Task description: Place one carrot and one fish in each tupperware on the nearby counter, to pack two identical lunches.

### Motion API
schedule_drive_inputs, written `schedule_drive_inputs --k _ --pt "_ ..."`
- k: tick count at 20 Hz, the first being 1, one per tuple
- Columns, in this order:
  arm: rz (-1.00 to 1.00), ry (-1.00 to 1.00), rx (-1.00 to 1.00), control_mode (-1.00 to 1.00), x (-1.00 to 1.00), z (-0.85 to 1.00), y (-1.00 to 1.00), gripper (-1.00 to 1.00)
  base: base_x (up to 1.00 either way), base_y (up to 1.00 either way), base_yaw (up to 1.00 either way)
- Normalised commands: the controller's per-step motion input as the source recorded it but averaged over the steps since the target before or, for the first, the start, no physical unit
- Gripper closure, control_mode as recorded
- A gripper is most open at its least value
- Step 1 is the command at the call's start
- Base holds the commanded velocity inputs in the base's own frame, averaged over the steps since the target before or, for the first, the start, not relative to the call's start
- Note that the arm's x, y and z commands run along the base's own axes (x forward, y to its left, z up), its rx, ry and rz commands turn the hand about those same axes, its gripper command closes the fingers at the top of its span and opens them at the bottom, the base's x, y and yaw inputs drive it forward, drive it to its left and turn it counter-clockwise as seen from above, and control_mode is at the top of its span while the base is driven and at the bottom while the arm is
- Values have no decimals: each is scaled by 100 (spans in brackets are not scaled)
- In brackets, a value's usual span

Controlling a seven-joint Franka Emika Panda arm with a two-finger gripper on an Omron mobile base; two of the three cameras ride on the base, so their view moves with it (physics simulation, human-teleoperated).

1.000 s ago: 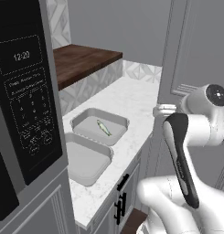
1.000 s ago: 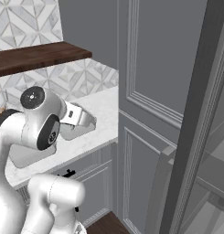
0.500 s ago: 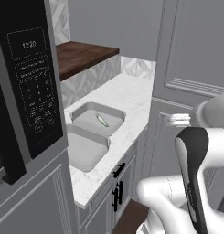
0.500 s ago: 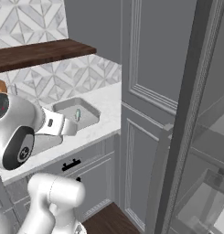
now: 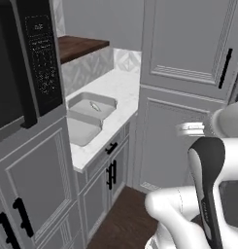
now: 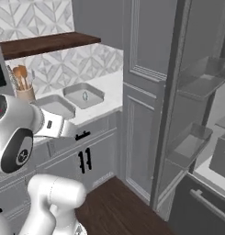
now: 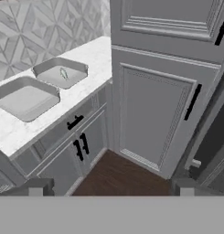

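The whole view swings right compared with a second ago as the base turns away from the counter, so I judge the robot is off to fetch the next item. The gripper is spread wide with nothing between its tips. One fish lies in the far tupperware, long axis toward the backsplash; the near tupperware sits bare.

Base pulled back and turned right, counter farther off — tall cabinet now central
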Motion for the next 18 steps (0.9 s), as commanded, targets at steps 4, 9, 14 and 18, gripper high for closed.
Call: schedule_drive_inputs --k 4,9,14,18 --pt "0 0 0 100 0 0 0 -100 -92 -12 -48" --pt "0 0 0 100 0 0 0 -100 -37 -41 -56" --pt "0 0 0 100 0 0 0 -100 0 -62 -55" --pt "0 0 0 100 0 0 0 -100 1 -69 -54"
